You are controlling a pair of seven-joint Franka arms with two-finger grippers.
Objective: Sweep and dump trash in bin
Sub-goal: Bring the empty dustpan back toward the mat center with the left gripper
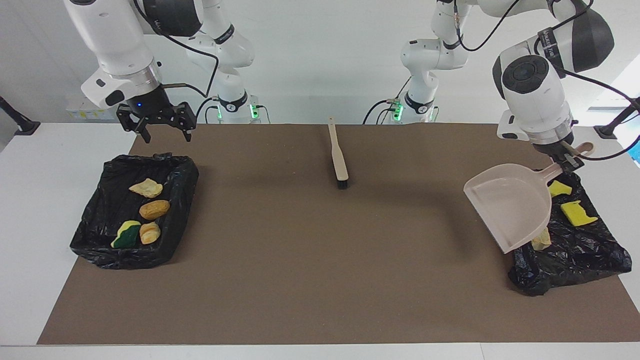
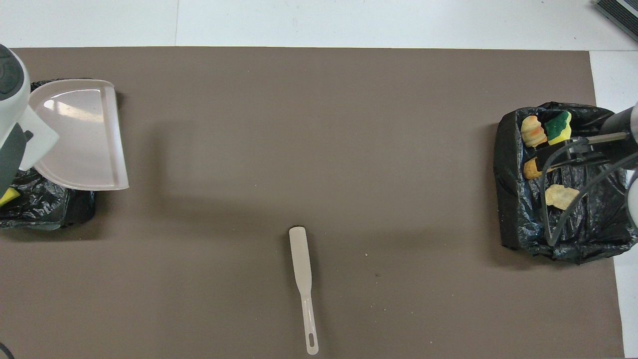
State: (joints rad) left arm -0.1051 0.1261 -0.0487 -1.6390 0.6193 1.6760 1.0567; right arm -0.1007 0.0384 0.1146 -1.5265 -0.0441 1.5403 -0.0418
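Note:
My left gripper is shut on the handle of the beige dustpan and holds it tilted and empty over the black-lined bin at the left arm's end. Two yellow sponge chunks and a tan lump lie in that bin. My right gripper is open and empty, up over the middle of the other black-lined bin. In that bin lie a tan scrap, two orange bread lumps and a green-backed sponge.
The beige brush lies flat on the brown mat in the middle, near the robots, bristle end pointing away from them. It also shows in the overhead view, as does the dustpan.

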